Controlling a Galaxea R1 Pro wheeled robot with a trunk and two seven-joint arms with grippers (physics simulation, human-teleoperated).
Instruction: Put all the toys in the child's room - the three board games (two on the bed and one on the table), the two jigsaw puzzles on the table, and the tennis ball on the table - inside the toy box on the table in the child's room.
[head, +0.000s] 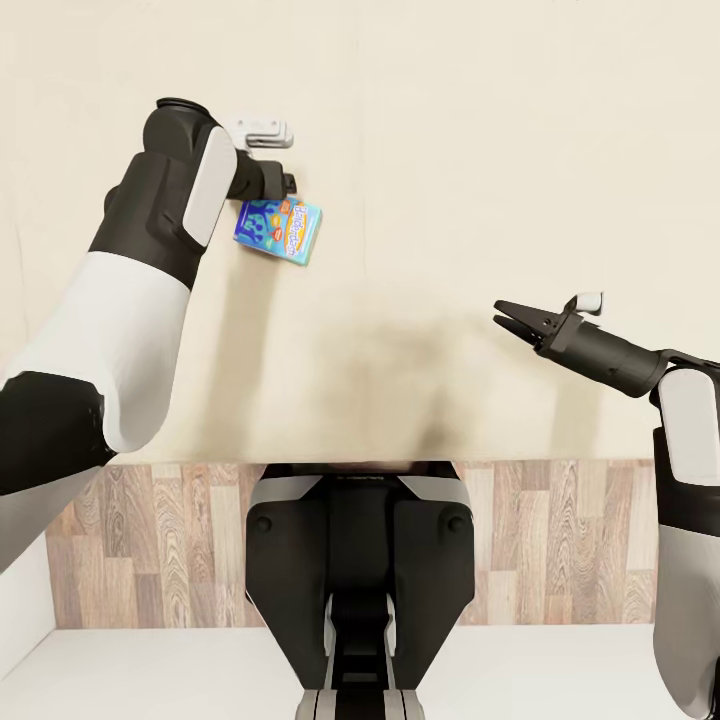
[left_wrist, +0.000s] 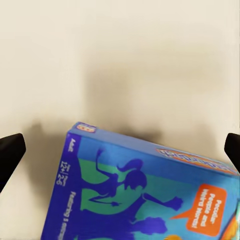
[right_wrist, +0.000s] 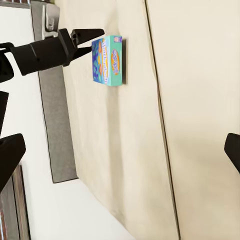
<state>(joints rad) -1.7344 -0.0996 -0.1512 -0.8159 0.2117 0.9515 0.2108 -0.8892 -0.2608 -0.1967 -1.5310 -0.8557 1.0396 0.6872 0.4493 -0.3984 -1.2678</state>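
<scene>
The beige bed (head: 420, 150) carries one board game (head: 279, 229) at 11 o'clock; the left gripper (head: 285, 183) hovers released beside it, ready to grasp, and the right gripper (head: 508, 318) waits spread, empty.

Quick tally, head cam: one small flat blue cardboard board game box w/ cartoon print (head: 279, 229), sitting at approx 11 o'clock. One large plain beige mattress bed (head: 450, 150) filling the upper half, 12 o'clock. Two black-and-white robot arms – one at 9 o'clock, one at 3 o'clock – so two black two-finger grippers: left one (head: 288, 183) at 11 o'clock, right one (head: 509, 319) near 3. One strip of wood-plank floor (head: 560, 540) at 6 o'clock. One board game counted, no more in sight.
</scene>
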